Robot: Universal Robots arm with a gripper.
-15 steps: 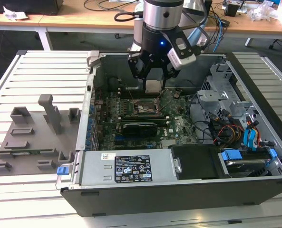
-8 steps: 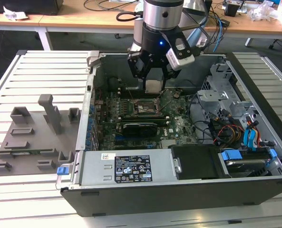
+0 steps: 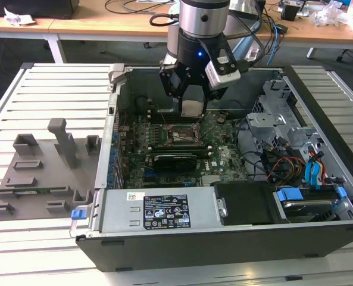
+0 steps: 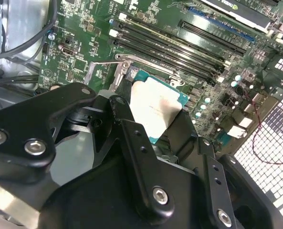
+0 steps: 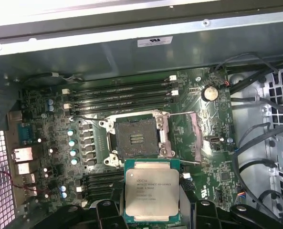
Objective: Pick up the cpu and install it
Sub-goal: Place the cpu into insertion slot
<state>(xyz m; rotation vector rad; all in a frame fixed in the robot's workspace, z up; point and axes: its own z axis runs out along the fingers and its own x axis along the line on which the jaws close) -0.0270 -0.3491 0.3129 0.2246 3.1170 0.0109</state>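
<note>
Pinching the cpu [image 5: 152,193] by opposite edges, the gripper [image 3: 191,102] holds it level between its two black fingers [image 4: 131,143], clear above the green motherboard [image 5: 55,124] inside the open computer case [image 3: 224,253]; the bare socket [image 5: 136,138] lies near it.

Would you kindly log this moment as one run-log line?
gripper: shut on cpu | cpu: held over board | socket: empty

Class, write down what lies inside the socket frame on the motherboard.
The socket frame holds a dark bare bed with a central cluster of contacts; no chip. The cpu, held in the gripper, hides the board beside the frame.
</note>
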